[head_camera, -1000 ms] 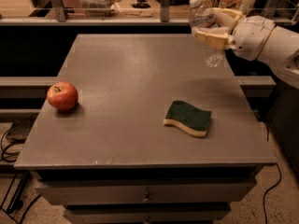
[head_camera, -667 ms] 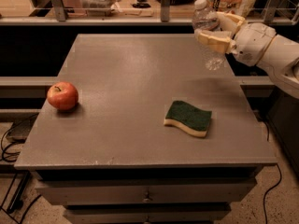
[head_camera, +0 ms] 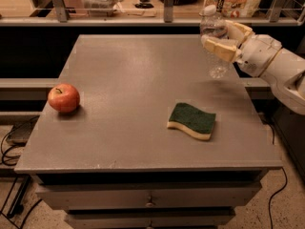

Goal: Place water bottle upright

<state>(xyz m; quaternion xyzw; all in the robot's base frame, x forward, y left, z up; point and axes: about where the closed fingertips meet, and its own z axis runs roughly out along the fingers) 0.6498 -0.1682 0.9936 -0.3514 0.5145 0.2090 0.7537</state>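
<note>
The water bottle [head_camera: 212,26], held cap-up and almost vertical in the closed end effector [head_camera: 219,36], has been lowered slightly above the far right of the worktop [head_camera: 133,89], so upright placing seems near.

My pincer [head_camera: 217,33], up over the far right corner of the counter [head_camera: 143,89], has two stubby fingers [head_camera: 220,47] faced in pale tan pads, blunt and squared at the ends. Behind them my wrist [head_camera: 257,54] is a rounded white shell (smooth, with a thin darker seam ringing it), widening into a thicker white forearm [head_camera: 288,75].
</note>
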